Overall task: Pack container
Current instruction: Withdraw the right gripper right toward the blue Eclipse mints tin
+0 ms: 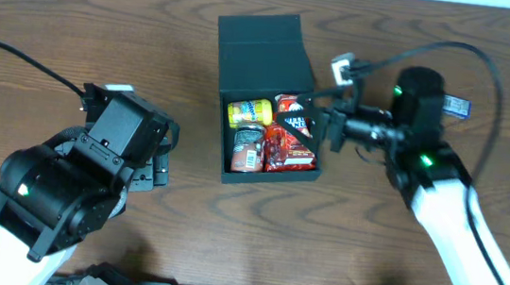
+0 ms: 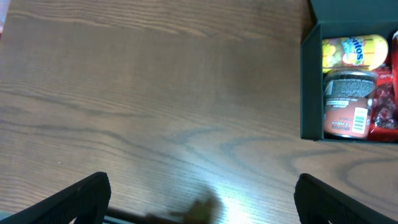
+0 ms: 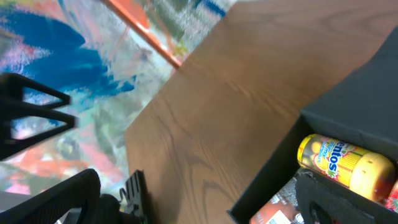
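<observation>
- Left arm (image 1: pixel 60 188): bulky black housings, a rounded joint with one small green light, white link below.
- Left cable (image 1: pixel 19 54): thin, black, curved.
- Right arm (image 1: pixel 439 195): black joints with two green lights, long white link.
- Right cable (image 1: pixel 464 47): black, arching; pale grey plug (image 1: pixel 341 69) at its end.
- Blue packet (image 1: pixel 458 107) on the table behind the right arm.
- Left fingers (image 2: pixel 78 198) and right fingers (image 3: pixel 59 199): flat, angular, matte black.

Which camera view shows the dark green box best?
The overhead view: the box and its open lid are whole there. Each wrist view shows only one side of it, cut off by the frame.
</observation>
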`<state>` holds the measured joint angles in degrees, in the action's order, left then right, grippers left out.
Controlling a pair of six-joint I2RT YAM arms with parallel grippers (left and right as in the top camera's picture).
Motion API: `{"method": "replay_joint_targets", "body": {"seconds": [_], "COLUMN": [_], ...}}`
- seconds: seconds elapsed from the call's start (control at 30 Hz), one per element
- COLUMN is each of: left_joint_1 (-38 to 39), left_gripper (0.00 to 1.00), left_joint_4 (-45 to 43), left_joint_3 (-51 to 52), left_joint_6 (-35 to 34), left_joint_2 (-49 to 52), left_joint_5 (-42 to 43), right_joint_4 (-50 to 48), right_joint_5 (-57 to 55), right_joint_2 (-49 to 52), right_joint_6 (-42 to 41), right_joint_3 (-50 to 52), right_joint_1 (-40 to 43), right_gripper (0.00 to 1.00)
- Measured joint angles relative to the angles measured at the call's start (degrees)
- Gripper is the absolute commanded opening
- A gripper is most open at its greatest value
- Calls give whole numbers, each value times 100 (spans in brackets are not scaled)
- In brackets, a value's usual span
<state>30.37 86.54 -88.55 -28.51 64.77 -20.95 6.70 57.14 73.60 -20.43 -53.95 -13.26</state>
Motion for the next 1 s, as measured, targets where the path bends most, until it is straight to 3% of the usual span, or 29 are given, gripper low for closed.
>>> {"method": "replay_joint_targets", "body": {"seconds": [0.23,0.47,0.67,0.83,1.0], "left_joint_1": [-2,-17,-17,-17,-17], "left_gripper": [95,95,95,95,95], "left_joint_4": [-20,-15,-13,-13,-17], "left_joint_3": [4,7,7,7,7], "left_joint_6": [0,0,0,0,0], "left_joint_2": [0,-2,-2,-7,-31], "left_joint_5": [2,4,92,133,142], "right_joint_4": [2400,4236,4850,5093,5180], "right_joint_5": [-1910,-4642,-5678,-5984,-6118], "right_joint_2": [-1550,-1786,-1342,-848,-275], "right_joint_6": [326,431,437,426,-358], "right_joint_3": [-26,-208,-1110,-1808,-2177], "right_joint_1": [-2,9,398,1261,2203], "right_gripper": [99,99,99,99,99]}}
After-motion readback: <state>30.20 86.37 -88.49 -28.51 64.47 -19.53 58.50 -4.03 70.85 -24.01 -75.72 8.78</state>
